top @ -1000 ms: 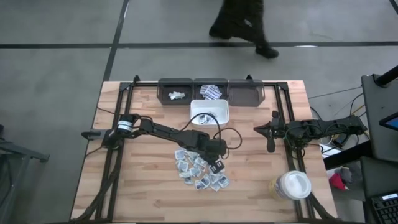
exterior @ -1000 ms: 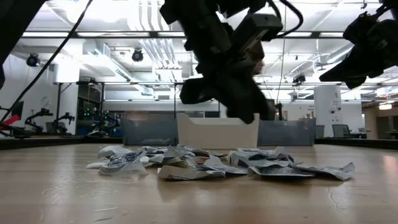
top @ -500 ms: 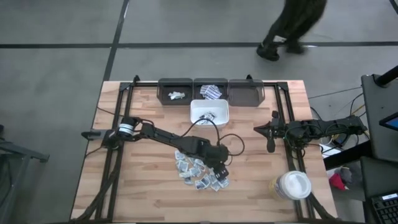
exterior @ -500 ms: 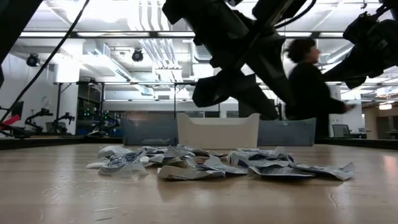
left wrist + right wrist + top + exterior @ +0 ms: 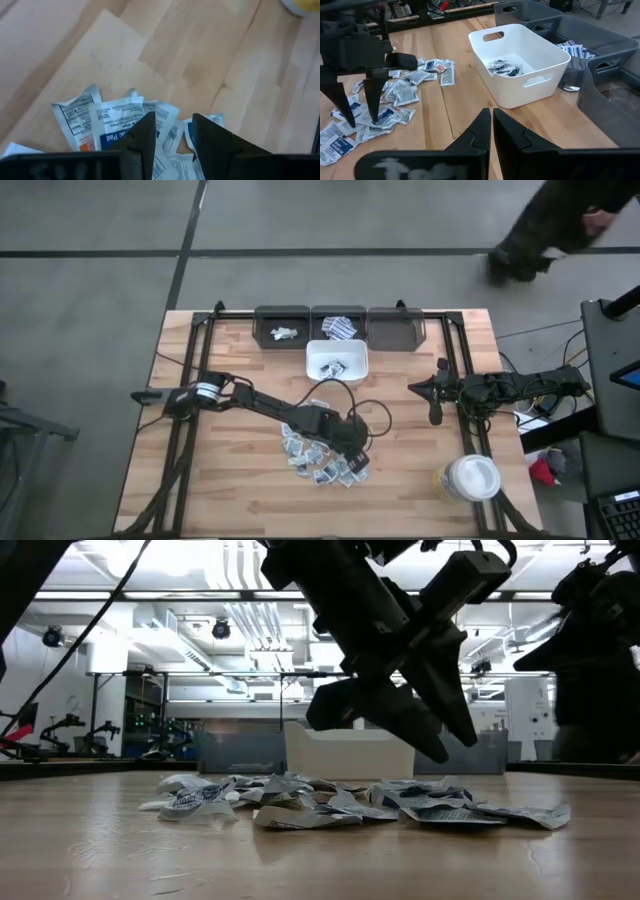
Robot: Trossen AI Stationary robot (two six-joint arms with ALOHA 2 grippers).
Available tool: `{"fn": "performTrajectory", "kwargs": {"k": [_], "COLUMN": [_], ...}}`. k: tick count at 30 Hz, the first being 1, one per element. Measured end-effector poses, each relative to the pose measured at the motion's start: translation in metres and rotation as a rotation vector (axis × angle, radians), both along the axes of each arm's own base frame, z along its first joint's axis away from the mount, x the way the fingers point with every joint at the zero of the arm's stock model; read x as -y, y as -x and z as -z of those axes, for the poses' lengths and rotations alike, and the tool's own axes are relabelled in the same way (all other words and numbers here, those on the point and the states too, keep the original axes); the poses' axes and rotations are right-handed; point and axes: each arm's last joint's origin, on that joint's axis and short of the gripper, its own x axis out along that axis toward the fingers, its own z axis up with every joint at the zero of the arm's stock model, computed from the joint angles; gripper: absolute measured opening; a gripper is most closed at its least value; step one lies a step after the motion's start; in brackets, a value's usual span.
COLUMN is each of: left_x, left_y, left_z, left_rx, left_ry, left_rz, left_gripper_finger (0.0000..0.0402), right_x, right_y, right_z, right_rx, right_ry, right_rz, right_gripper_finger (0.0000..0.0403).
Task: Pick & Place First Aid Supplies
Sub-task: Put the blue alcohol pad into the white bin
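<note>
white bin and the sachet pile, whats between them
In the high view, bare wood plus the left arm's looping black cable separate the white bin from the sachet pile. The right wrist view shows bare wood there too.

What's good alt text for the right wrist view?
The left gripper hangs open over a pile of sachets on the wooden table, beside a white bin holding a few more; the right gripper waits shut in the foreground.

Sachets (image 5: 322,459) mid-table, before bin (image 5: 337,361) (some inside).
</note>
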Motion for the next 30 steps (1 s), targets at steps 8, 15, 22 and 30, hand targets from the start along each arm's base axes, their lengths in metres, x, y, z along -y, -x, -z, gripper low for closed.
{"fn": "performTrajectory", "kwargs": {"k": [8,15,22,30], "left_x": [0.007,0.013,0.014,0.016], "left_y": [-0.001,0.0,-0.009,-0.015], "left_z": [0.016,0.024,0.001,-0.037], "left_rx": [-0.025,-0.059,0.017,0.06], "left_ry": [-0.046,-0.045,-0.097,-0.213], "left_rz": [-0.02,-0.048,-0.026,0.165], "left_gripper_finger": [0.0102,0.0052,0.0004,0.0], "right_x": [0.0,0.0,0.0,0.0], "right_y": [0.0,0.0,0.0,0.0], "right_z": [0.0,0.0,0.0,0.0], "right_rx": [0.0,0.0,0.0,0.0], "right_ry": [0.0,0.001,0.0,0.0], "right_rz": [0.0,0.0,0.0,0.0], "right_gripper_finger": [0.0018,0.0018,0.0018,0.0018]}}
